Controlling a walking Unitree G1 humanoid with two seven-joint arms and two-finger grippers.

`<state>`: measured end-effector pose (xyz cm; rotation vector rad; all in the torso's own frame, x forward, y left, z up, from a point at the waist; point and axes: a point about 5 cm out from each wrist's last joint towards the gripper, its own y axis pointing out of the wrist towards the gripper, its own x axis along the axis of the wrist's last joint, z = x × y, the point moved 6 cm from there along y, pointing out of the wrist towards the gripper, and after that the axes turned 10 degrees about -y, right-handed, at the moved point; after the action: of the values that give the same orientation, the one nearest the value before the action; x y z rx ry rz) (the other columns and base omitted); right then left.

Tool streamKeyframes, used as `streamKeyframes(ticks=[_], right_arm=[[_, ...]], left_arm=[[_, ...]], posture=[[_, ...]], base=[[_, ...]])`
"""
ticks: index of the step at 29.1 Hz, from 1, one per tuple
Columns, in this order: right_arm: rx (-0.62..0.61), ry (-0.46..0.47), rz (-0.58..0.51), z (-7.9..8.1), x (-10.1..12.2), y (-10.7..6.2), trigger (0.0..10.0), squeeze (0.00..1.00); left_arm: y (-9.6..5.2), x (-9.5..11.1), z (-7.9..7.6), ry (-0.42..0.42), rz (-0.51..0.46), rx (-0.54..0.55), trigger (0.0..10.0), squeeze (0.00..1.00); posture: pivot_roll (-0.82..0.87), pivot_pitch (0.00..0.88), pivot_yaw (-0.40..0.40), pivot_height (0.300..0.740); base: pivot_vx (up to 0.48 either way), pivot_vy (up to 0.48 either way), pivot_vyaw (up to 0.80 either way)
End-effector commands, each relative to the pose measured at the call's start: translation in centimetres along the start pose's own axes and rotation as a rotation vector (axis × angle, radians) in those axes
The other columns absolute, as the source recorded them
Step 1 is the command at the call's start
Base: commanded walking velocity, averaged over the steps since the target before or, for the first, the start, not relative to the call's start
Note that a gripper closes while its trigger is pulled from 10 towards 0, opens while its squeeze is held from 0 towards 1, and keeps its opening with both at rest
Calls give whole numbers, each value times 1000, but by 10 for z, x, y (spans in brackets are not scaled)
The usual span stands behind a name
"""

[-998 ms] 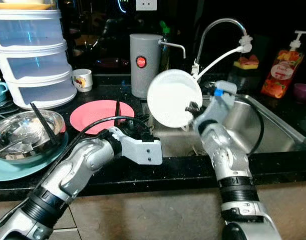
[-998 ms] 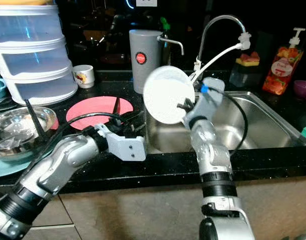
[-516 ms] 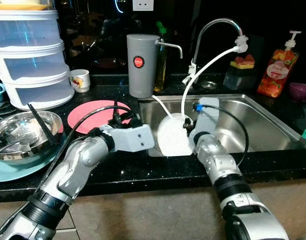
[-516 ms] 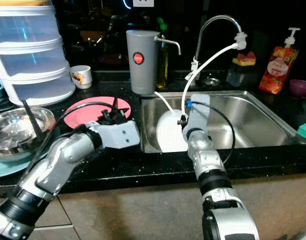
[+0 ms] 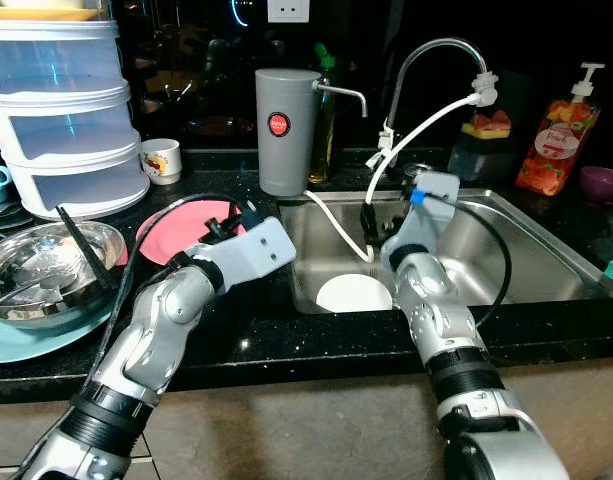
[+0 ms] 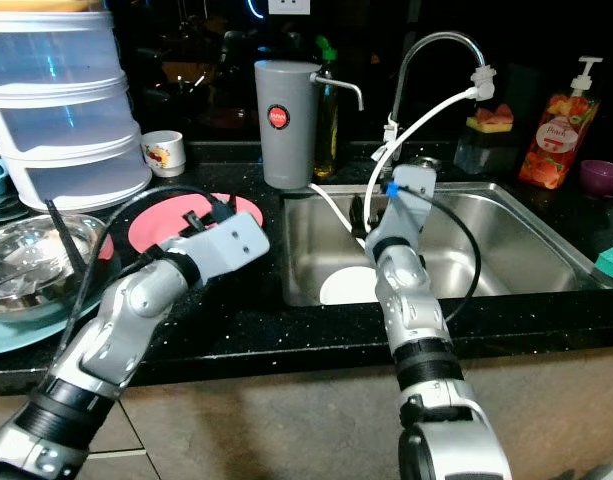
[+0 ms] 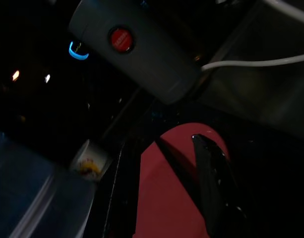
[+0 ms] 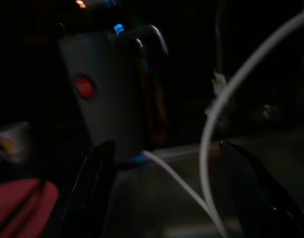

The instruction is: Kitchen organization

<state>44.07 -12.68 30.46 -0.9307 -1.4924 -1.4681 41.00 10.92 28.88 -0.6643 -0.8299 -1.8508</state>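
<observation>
A white plate (image 5: 354, 293) lies flat on the bottom of the steel sink (image 5: 526, 250), near its front wall. Above it, beside the white hose, my right gripper (image 5: 370, 216) hangs open and holds nothing; its two black fingers (image 8: 94, 183) stand wide apart in the right wrist view. A pink plate (image 5: 178, 226) rests on the black counter left of the sink. My left gripper (image 5: 229, 222) hovers over the near edge of that pink plate (image 7: 161, 198), its fingers (image 7: 211, 173) slightly apart with nothing between them.
A grey water dispenser (image 5: 279, 130) stands behind the sink's left corner, with the faucet (image 5: 436, 50) and white hose (image 5: 426, 115) beside it. Stacked plastic tubs (image 5: 66, 110), a mug (image 5: 161, 160) and a steel bowl (image 5: 46, 265) on a teal plate fill the left counter. A soap bottle (image 5: 556, 135) stands far right.
My right gripper carried the white plate down into the sink, let it go and rose; the plate now lies flat. My left gripper shifted left over the pink plate.
</observation>
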Motion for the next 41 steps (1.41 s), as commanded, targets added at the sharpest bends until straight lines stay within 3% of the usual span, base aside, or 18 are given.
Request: streamKeyframes(ticks=[1, 6, 9, 25, 41], right_arm=[[-6, 8, -44, 2, 11, -5, 10000, 0], [-47, -10, -147, -5, 37, -11, 10000, 0], [-75, -24, -175, -10, 44, -14, 10000, 0], [-120, -85, -230, -18, 65, -24, 10000, 0], [-130, -102, -241, -20, 70, -26, 10000, 0]], left_arm=[[2, -4, 11, -94, 31, 58, 10000, 0], [3, -6, 31, -234, 42, 143, 10000, 0], [3, -2, 36, -267, 26, 165, 10000, 0], [4, 8, 40, -301, -14, 195, 10000, 0], [5, 12, 41, -312, -31, 205, 10000, 0]], posture=[[188, 88, -46, 740], [188, 88, -46, 740], [183, 93, -48, 740], [170, 94, -51, 740], [161, 93, -50, 740]], base=[[0, 0, 0], [0, 0, 0], [0, 0, 0], [0, 0, 0], [0, 0, 0]])
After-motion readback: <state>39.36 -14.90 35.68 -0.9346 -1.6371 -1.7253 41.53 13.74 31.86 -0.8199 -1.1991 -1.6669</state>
